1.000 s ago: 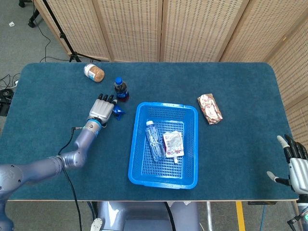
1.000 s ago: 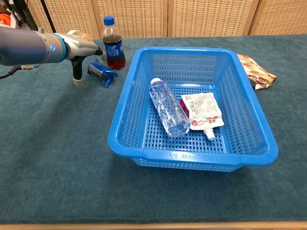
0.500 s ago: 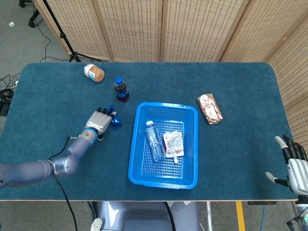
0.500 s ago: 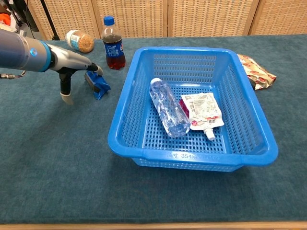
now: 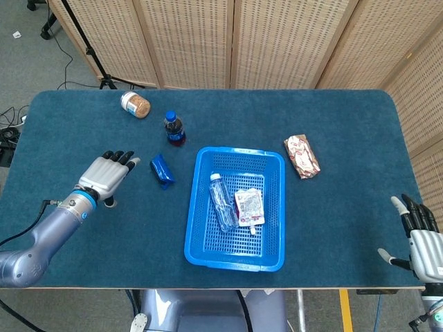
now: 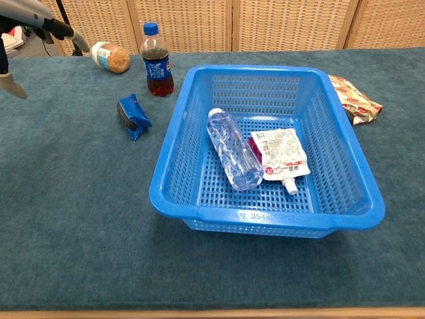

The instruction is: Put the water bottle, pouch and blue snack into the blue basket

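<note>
The blue basket (image 5: 201, 235) (image 6: 172, 166) sits mid-table. Inside it lie the clear water bottle (image 5: 222, 202) (image 6: 233, 151) and the white pouch (image 5: 249, 207) (image 6: 279, 154), side by side. The blue snack (image 5: 161, 171) (image 6: 133, 116) lies on the cloth just left of the basket, apart from it. My left hand (image 5: 105, 177) is open with fingers spread, well left of the snack and touching nothing; the chest view catches only its fingers (image 6: 56, 28) at the top left corner. My right hand (image 5: 418, 237) is open at the table's near right edge, holding nothing.
A cola bottle (image 5: 174, 128) (image 6: 157, 60) stands behind the blue snack. A jar (image 5: 136, 105) (image 6: 111, 56) lies on its side at the back left. A red-and-white snack pack (image 5: 302, 156) (image 6: 354, 98) lies right of the basket.
My left hand let go of the blue snack and drew back to the left. The snack was dragged nearer and now lies alone beside the basket. The right hand barely moved.
</note>
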You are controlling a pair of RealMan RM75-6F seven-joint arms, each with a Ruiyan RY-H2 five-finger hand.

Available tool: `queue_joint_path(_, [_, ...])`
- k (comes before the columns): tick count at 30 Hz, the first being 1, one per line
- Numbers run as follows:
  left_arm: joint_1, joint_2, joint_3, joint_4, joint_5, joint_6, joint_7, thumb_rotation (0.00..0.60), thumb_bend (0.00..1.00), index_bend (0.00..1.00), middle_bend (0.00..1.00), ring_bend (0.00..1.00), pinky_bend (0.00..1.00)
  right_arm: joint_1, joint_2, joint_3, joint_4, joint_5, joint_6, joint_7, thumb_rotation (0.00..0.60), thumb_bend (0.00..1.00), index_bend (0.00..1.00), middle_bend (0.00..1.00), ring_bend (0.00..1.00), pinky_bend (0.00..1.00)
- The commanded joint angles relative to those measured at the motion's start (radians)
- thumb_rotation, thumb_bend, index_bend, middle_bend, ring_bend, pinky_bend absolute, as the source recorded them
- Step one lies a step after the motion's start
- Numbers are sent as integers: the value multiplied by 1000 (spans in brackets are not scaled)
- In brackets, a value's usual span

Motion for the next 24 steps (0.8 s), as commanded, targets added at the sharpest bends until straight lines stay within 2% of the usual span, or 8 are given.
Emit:
queue_joint_path(1, [44, -101, -1, 100, 70, 42, -36, 600, 176, 9, 0, 18, 107, 0, -1, 0, 1, 3, -2, -2, 600, 156, 8, 0, 0, 0])
queue_joint_path(5, [44, -191, 9, 200, 110, 71, 1, 600, 174, 9, 0, 10, 107, 3, -4, 1, 5, 9, -8, -2, 600, 156, 8, 0, 0, 0])
queue_joint_path(10, [58, -351, 9, 371, 200, 144, 56, 600, 174, 9, 0, 0, 107, 6, -7, 4, 16, 21, -18, 3, 600, 156, 8, 0, 0, 0])
queue_joint_path(16, [44, -433, -5, 483, 184, 78, 55, 600, 168, 9, 0, 0, 107, 7, -10, 7, 26, 35, -27, 6, 600, 156, 8, 0, 0, 0])
queue_joint_path(19, [39, -489, -14, 570, 215, 25, 28, 600, 163, 9, 0, 0, 107, 11, -13, 7, 33, 41, -36, 10, 600, 156, 8, 0, 0, 0])
queue_joint_path(24, [37, -538, -16, 654, 251, -38, -5, 600, 163, 9, 0, 0, 107, 13, -18, 11, 45, 52, -43, 13, 600, 156, 8, 0, 0, 0])
